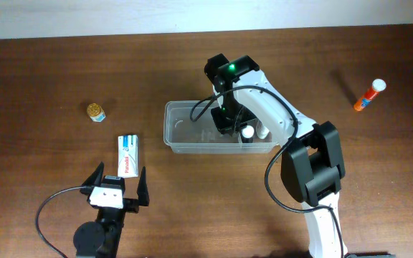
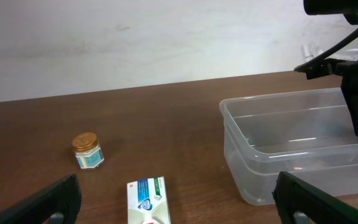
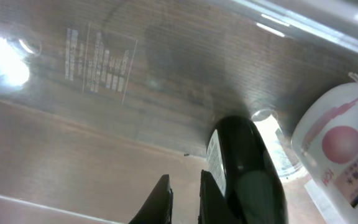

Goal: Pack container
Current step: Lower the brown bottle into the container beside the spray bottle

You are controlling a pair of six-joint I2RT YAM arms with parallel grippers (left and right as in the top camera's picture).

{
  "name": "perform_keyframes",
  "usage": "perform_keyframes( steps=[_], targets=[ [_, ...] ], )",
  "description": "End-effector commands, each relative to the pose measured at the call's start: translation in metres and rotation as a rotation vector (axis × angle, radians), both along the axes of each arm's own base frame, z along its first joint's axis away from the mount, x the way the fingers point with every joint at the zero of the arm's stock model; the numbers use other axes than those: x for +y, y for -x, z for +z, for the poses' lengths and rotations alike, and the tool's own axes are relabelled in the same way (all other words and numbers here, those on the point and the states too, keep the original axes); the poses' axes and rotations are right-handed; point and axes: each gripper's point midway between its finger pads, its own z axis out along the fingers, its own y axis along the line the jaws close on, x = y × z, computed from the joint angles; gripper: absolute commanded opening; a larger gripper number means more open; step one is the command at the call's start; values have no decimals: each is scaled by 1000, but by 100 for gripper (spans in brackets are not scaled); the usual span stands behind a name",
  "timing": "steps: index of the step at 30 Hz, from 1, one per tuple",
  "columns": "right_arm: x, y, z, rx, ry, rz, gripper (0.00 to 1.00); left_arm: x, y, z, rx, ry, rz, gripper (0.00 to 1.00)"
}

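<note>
A dark wooden table [image 1: 41, 64], backed by a white wall [image 2: 166, 37], is carrying one container [image 1: 192, 146], one jar [image 1: 96, 112], one box [image 1: 127, 155] and one tube [image 1: 369, 95]. The left gripper [image 1: 119, 178] is gaping; I cannot tell the state of the right gripper's [image 3: 185, 196] fingers.

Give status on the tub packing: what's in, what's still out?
Done: a white bottle and a dark bottle are inside the tub. In hand: right claw is down in the tub beside the dark bottle; grip unclear. Left: box, gold-lidded jar and orange tube on the table; left claw open, empty.
</note>
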Motion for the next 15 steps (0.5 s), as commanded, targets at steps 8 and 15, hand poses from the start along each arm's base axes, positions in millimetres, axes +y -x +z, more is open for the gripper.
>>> perform_keyframes(
  steps=[8,15],
  targets=[
    [-3,6,-14,18,28,-3,9,-1,0,-2,-1,-15,-8,99],
    [-3,6,-14,16,27,-3,9,-1,0,-2,-1,-15,-8,99]
  ],
)
